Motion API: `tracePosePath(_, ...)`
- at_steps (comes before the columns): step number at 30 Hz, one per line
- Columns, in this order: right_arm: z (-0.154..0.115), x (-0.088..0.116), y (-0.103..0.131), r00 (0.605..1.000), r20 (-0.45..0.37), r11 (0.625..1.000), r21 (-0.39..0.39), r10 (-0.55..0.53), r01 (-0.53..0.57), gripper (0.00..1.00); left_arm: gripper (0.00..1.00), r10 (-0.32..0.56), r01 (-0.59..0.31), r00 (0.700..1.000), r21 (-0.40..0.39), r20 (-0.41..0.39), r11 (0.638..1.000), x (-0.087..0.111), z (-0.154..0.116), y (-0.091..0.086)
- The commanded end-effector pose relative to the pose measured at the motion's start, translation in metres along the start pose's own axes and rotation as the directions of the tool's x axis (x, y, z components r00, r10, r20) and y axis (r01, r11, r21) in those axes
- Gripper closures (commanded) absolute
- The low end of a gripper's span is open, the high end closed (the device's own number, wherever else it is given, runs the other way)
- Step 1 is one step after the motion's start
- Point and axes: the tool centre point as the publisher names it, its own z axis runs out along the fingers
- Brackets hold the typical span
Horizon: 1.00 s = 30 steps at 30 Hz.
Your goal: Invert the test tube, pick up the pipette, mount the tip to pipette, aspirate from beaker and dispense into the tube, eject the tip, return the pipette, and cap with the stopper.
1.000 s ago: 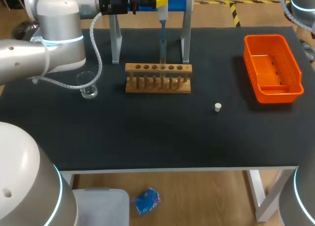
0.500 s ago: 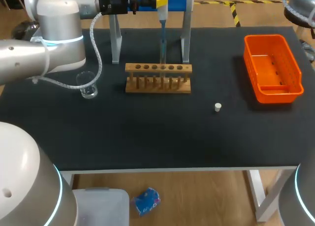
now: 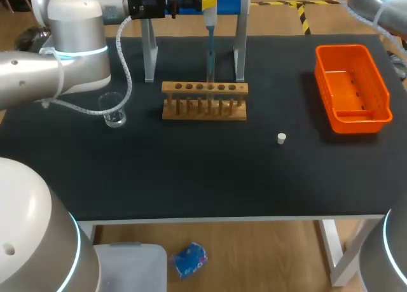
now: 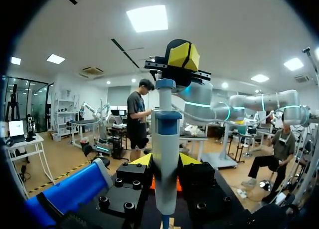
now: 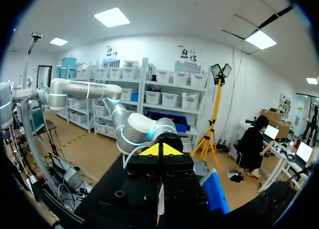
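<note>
Left end effector (image 4: 165,161) clasping pipette (image 3: 210,21) (far edge of table (image 3: 191,177))

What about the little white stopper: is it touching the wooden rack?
Apart. The head view shows bare black table between the stopper and the rack.

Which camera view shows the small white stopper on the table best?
The head view. The stopper lies on the black table, apart from the wooden rack and the orange basket. Neither wrist view shows it.
</note>
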Motion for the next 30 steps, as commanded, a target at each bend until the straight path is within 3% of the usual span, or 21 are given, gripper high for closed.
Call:
tracePosePath(1,0.007,-0.009,-0.005,0.999,-0.033,0.999,-0.029,0.019,-0.02,1.0,1.0,0.001,-0.001,1.0,0.002,0.004,1.0,0.0,0.001,0.0)
tracePosePath(15,0.02,-0.023,-0.016,0.995,-0.076,0.988,-0.133,0.071,-0.081,1.0,1.0,0.001,-0.001,1.0,0.002,0.004,1.0,0.0,0.001,0.0)
tracePosePath(30,0.028,-0.025,-0.026,0.99,-0.099,0.982,-0.147,0.1,-0.114,1.0,1.0,0.001,-0.001,1.0,0.002,0.004,1.0,0.0,0.001,0.0)
